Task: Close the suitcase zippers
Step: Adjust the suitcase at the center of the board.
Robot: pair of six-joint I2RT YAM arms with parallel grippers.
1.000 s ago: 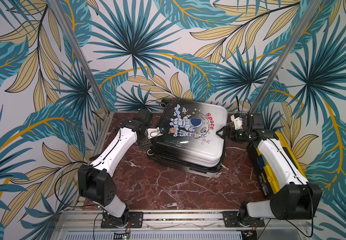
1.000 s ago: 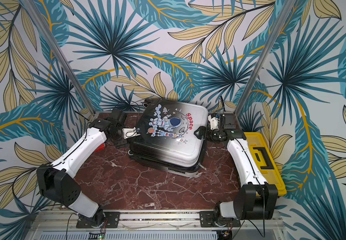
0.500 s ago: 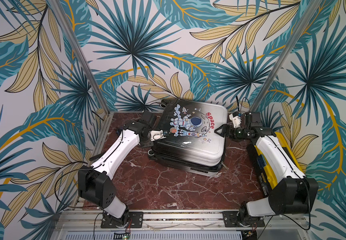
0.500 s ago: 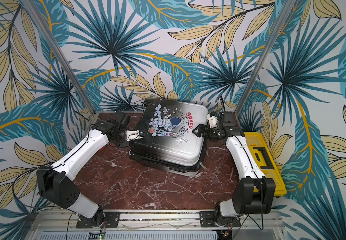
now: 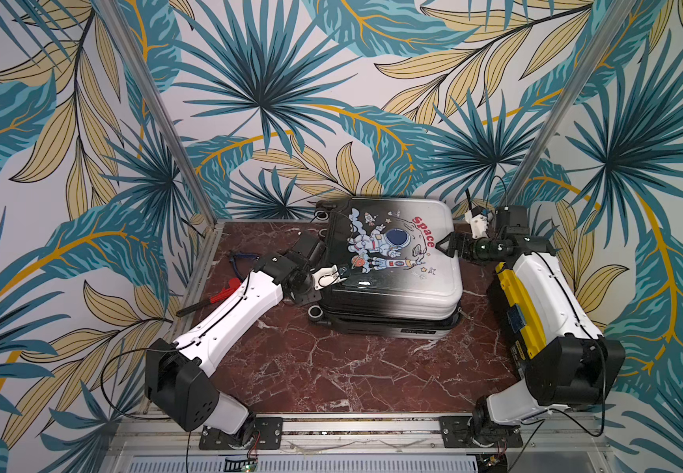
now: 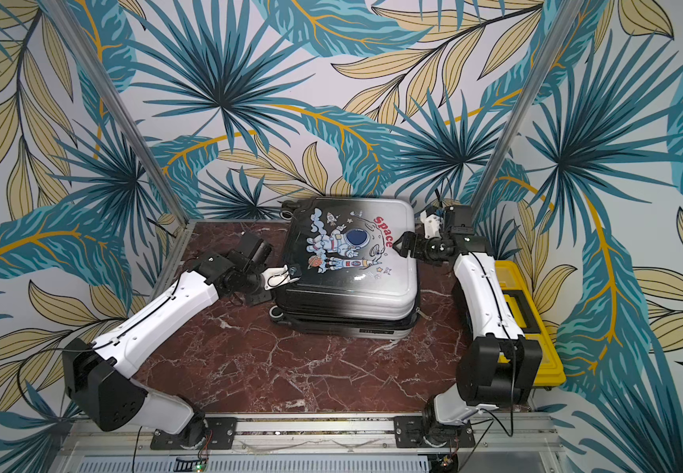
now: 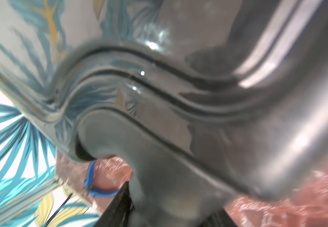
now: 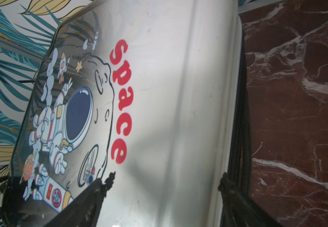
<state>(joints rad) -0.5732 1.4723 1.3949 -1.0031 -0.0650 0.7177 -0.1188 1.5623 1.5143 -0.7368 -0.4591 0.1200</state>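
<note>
The suitcase lies flat, astronaut print up, toward the rear of the tabletop. The right hand spreads wide over its white edge. The left hand seems to touch its black edge; its opening I cannot tell.

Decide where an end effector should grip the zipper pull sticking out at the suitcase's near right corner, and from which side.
Pinch the thin pull tab near its free end, coming in low from the right arm's side. It juts out of the seam of the suitcase toward that side, clear of the shell. The open right end effector looks closer.
</note>
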